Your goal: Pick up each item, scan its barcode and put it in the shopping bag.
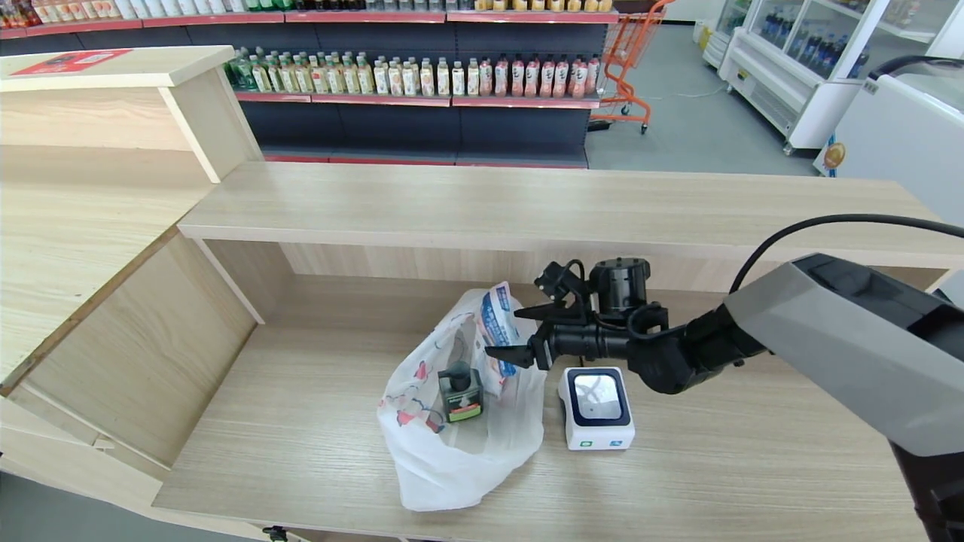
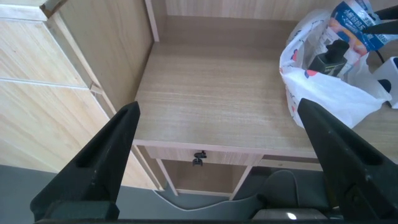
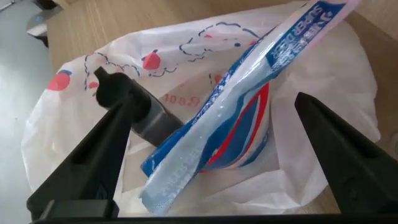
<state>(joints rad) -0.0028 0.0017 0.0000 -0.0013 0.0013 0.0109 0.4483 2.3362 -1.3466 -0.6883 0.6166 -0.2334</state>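
Observation:
A white plastic shopping bag point(image 1: 452, 459) lies open on the lower wooden counter point(image 1: 301, 444). Inside it stands a dark pump bottle point(image 1: 459, 391) and a blue, white and red packet point(image 1: 497, 324) leaning against the bag's far side. My right gripper point(image 1: 522, 331) is open just right of the bag mouth, its fingers on either side of the packet's edge. In the right wrist view the packet point(image 3: 249, 106) lies slanted between the spread fingers point(image 3: 93, 168), with the bottle point(image 3: 134, 112) beside it. My left gripper point(image 2: 219, 107) hangs open off the counter's front edge, left of the bag point(image 2: 323, 87).
A white barcode scanner point(image 1: 596, 406) with a dark window sits just right of the bag, under my right arm. A raised wooden ledge point(image 1: 527, 203) runs behind the counter, and a wooden side wall point(image 1: 143, 354) closes the left. Shop shelves point(image 1: 422, 75) stand beyond.

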